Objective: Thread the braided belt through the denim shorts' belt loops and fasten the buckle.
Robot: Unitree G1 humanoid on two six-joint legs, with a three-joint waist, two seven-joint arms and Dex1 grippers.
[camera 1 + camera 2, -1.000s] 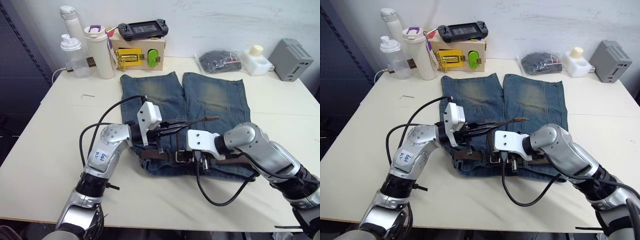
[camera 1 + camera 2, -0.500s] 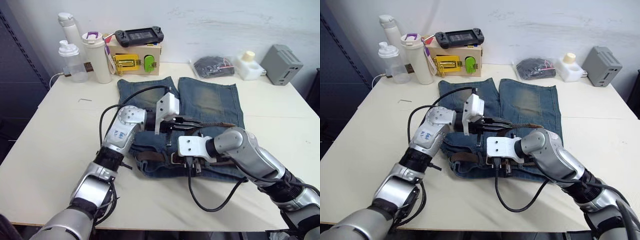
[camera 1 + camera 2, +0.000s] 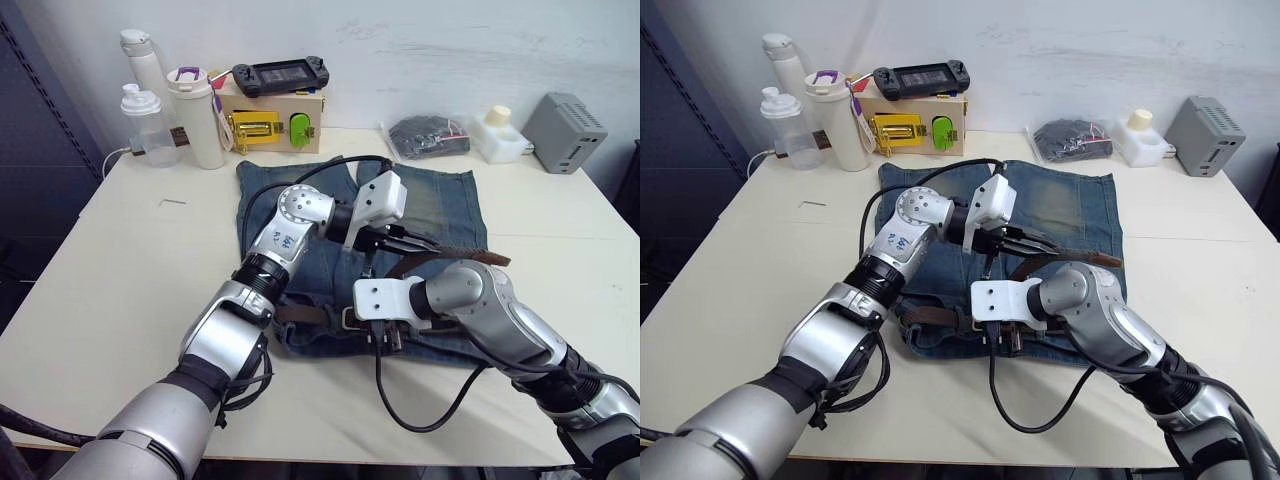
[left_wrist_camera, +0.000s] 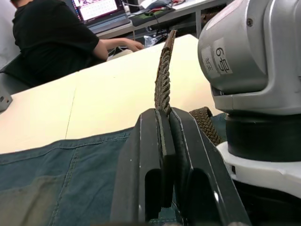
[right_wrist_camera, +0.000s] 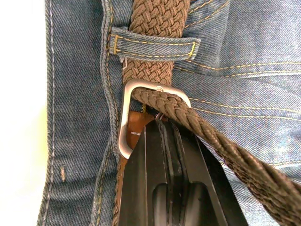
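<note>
The denim shorts [image 3: 440, 200] lie flat on the table, waistband toward me. The braided belt [image 3: 455, 260] runs along the waistband, under a belt loop [image 5: 155, 44] and through the silver buckle [image 5: 123, 122]. From there its free end rises and points right. My left gripper [image 3: 405, 243] is above the shorts' middle, shut on that free end [image 4: 163, 70]. My right gripper [image 5: 160, 126] is shut with its tips at the buckle [image 3: 352, 318], under the strand that leaves it.
At the table's back stand a wooden box [image 3: 275, 120] with a game console on top, three bottles [image 3: 195, 115], a bagged dark bundle [image 3: 428, 133], a white container [image 3: 497, 130] and a grey box [image 3: 565, 130]. A person [image 4: 51, 33] sits beyond the table.
My left gripper has carried the belt's free end rightward and farther over the shorts, drawing more belt through the buckle. The right gripper has stayed at the buckle. The camera shifted slightly.
</note>
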